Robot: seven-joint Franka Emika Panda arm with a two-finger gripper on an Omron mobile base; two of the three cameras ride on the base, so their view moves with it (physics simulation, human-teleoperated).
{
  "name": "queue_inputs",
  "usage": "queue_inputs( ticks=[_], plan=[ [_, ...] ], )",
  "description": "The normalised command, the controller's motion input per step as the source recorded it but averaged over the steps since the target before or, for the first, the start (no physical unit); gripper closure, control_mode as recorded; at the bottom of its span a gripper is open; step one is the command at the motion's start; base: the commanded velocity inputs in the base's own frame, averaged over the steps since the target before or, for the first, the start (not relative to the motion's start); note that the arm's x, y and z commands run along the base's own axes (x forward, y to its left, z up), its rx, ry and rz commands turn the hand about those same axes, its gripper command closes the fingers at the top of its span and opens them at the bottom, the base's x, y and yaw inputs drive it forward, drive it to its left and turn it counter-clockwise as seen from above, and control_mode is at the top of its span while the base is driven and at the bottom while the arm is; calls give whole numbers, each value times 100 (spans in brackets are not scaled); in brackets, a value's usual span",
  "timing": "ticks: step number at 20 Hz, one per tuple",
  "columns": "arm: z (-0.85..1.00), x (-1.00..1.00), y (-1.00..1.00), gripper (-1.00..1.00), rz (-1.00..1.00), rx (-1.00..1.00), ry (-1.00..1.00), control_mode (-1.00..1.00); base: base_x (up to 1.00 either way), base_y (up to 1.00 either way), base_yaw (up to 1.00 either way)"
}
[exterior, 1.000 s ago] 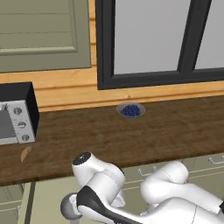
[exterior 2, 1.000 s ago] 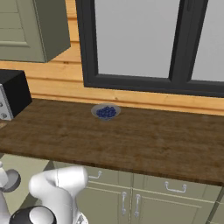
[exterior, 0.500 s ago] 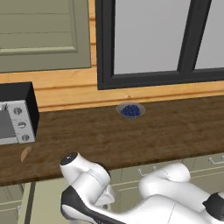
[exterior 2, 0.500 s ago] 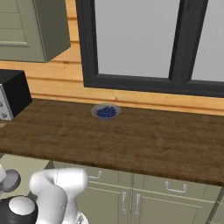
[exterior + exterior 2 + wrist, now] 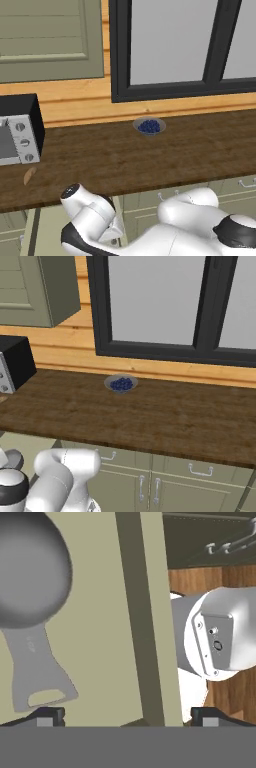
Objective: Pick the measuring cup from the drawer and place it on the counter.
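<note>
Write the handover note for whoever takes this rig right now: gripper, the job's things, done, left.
Gripper: open, nothing held, low over the drawer.
Measuring cup: lies flat in the drawer, its holed handle end near one fingertip, bowl farther off.
Counter: holds a bowl of blueberries near the wall and a microwave at the left end.
Done: drawer open, hand over the cup.
Left: grasp, lift, set it on the counter.

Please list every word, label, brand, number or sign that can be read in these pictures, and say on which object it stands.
No readable text in any view.
Measuring cup, lying in the drawer: a faint mark on its handle, too blurred to read.
Microwave on the counter: three knobs, no legible labels.
Bowl of blueberries: no markings.
</note>
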Motion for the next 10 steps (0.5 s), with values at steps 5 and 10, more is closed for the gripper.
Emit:
queue_inputs(
  ticks=[5, 10],
  plan=[
    [-13, 4, 9, -100, 0, 0, -1, -100, 0, 0, 0],
    [-1, 21, 24, -100, 0, 0, 0, -100, 0, 0, 0]
  ],
)
